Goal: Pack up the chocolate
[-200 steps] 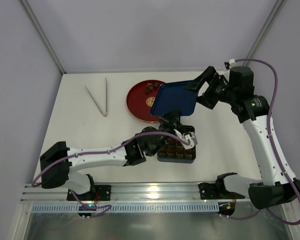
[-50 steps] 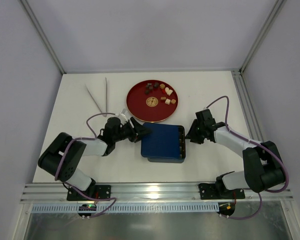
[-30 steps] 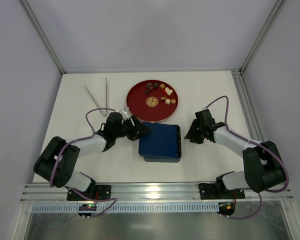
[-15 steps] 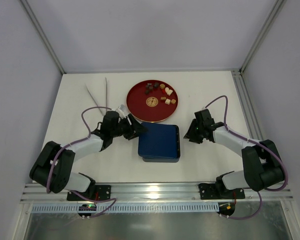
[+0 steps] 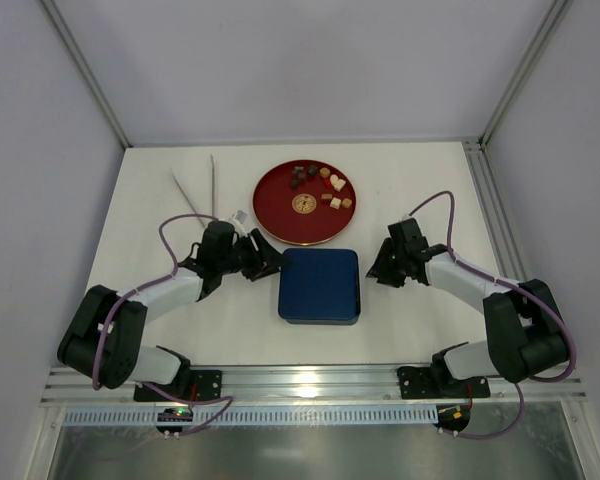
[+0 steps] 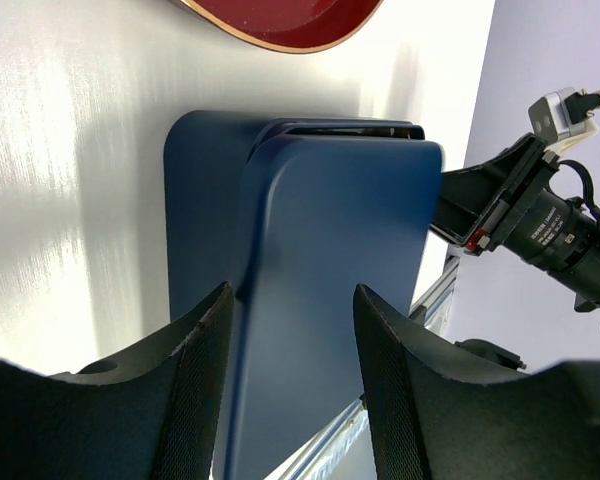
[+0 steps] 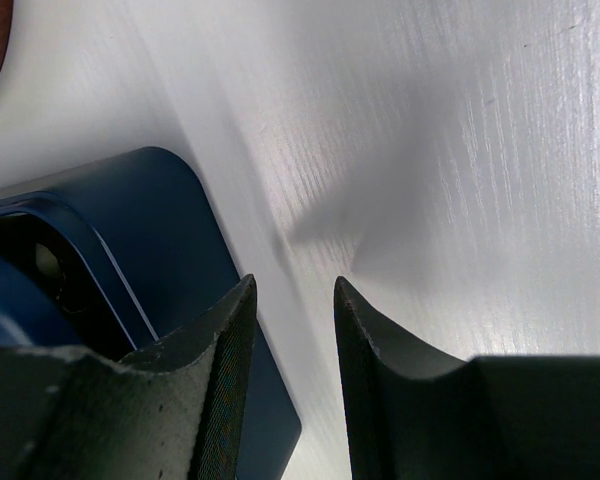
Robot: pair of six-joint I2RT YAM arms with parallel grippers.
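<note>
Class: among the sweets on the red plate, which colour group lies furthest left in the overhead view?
The dark brown chocolates, clustered leftmost on the red plate; the tan and cream-white pieces all lie to their right.

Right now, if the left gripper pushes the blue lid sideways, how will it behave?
The blue lid looks rigid and smooth, so it would probably slide rather than flex. Both wrist views show a dark gap under its edge, so it may not be fully seated and could skid askew. It lies low and flat, so tipping seems unlikely.
</note>
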